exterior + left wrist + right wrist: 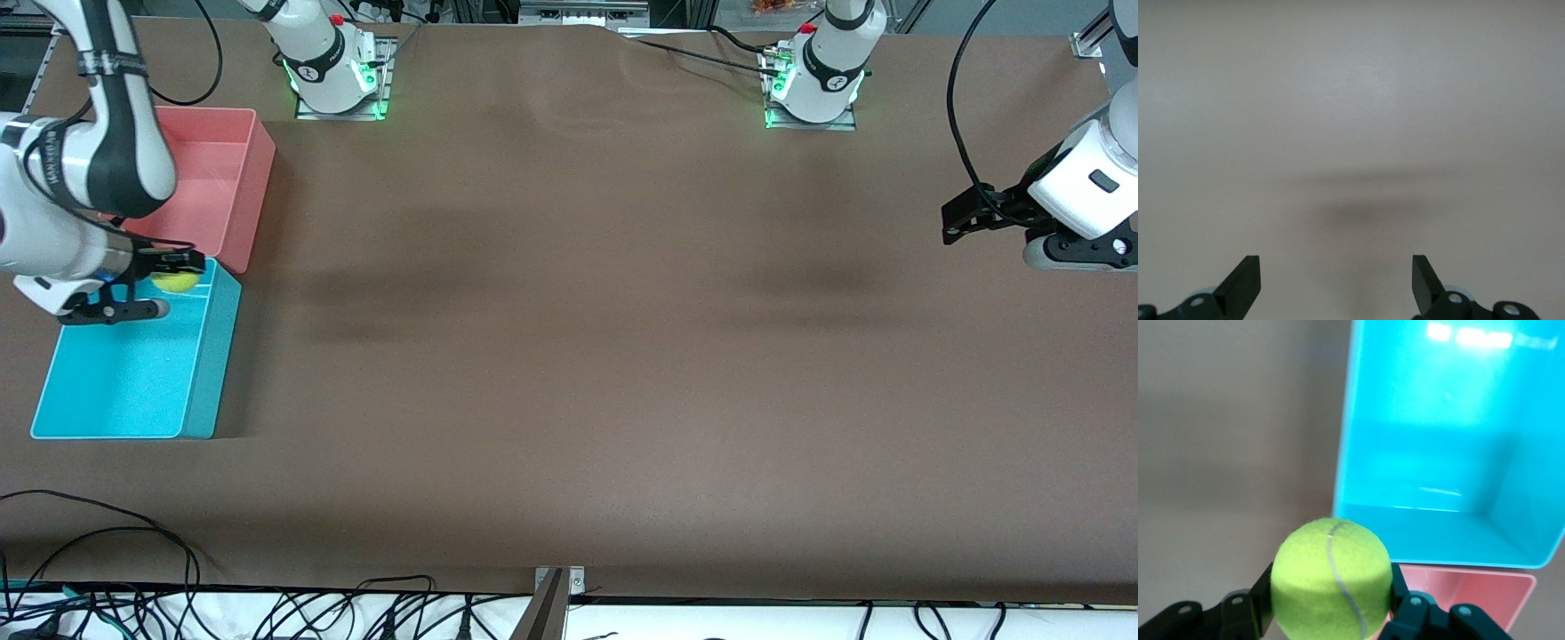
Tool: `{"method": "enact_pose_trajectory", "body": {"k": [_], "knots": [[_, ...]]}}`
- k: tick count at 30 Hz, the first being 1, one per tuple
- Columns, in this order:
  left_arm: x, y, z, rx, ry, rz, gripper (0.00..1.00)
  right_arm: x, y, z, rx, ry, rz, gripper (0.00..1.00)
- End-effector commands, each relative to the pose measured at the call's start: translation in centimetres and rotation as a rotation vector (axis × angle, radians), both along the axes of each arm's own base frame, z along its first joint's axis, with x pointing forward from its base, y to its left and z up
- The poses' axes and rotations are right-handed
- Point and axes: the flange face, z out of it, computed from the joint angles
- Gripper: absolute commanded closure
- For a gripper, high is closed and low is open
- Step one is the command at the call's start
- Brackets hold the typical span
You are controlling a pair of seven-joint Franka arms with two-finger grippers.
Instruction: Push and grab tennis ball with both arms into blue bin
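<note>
The blue bin is sitting at the right arm's end of the table with its floor bare, touching the pink-red bin, which lies farther from the front camera and is partly hidden by the right arm. The right gripper is hanging over the blue bin's rim nearest the pink-red bin, its fingers clamping the tennis ball between them. The left gripper is waiting above bare tabletop at the left arm's end, its fingers spread wide and holding nothing, its arm partly cut off in the front view.

No readable text, label, brand or number shows on the bins, the ball or the surface in any view.
</note>
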Motion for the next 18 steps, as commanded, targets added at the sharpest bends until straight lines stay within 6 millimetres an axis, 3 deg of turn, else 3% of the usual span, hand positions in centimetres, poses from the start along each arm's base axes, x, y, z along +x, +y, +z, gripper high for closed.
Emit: {"method": "enact_pose_trajectory", "body": {"k": [1,6,18], "knots": [[-0.7,0.3,0.8,0.038,-0.02,-0.03,0.0,1.0,-1.7,-2.8,-0.01,0.01,0.018,0.66],[-0.8,-0.2,0.4,0.001,-0.007,-0.025,0.0,0.9,-4.0,-5.9,0.009,0.03,0.023,0.66],[-0.9,0.3,0.2,-0.032,0.0,-0.008,0.0,0.4,-5.4,-11.1,0.016,0.075,0.01,0.66]]}}
